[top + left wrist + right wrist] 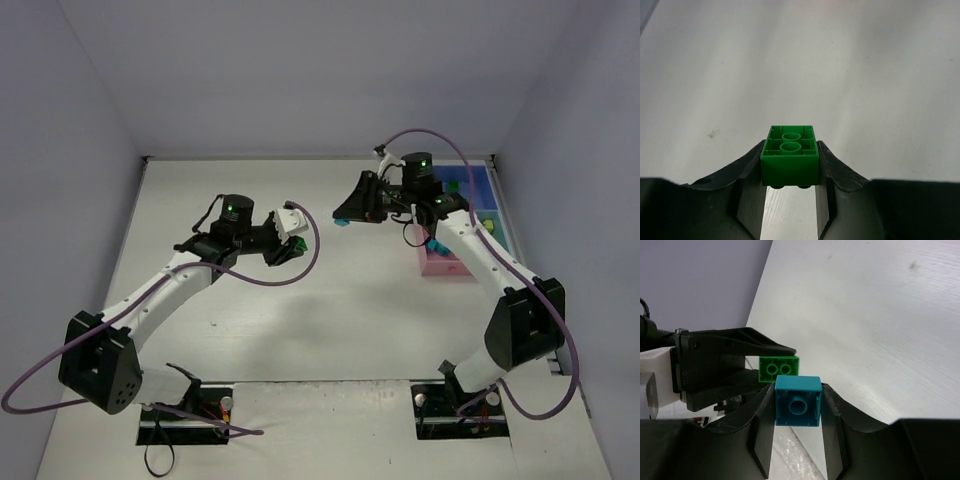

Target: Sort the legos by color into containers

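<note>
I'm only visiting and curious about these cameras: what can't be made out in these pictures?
- Containers, top view: the right arm covers much of them; the bricks inside are too small to count.
- Wrist views: the containers lie outside both frames.
- Green brick, left wrist view: left fingers hide its sides.
- Cyan brick, right wrist view: right fingers hide its sides.

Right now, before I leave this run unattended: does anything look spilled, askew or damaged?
Nothing stands out. The left pincer grips a green brick squarely, the right pincer a cyan brick, both clear of the table, and the trays sit level at the right.
</note>
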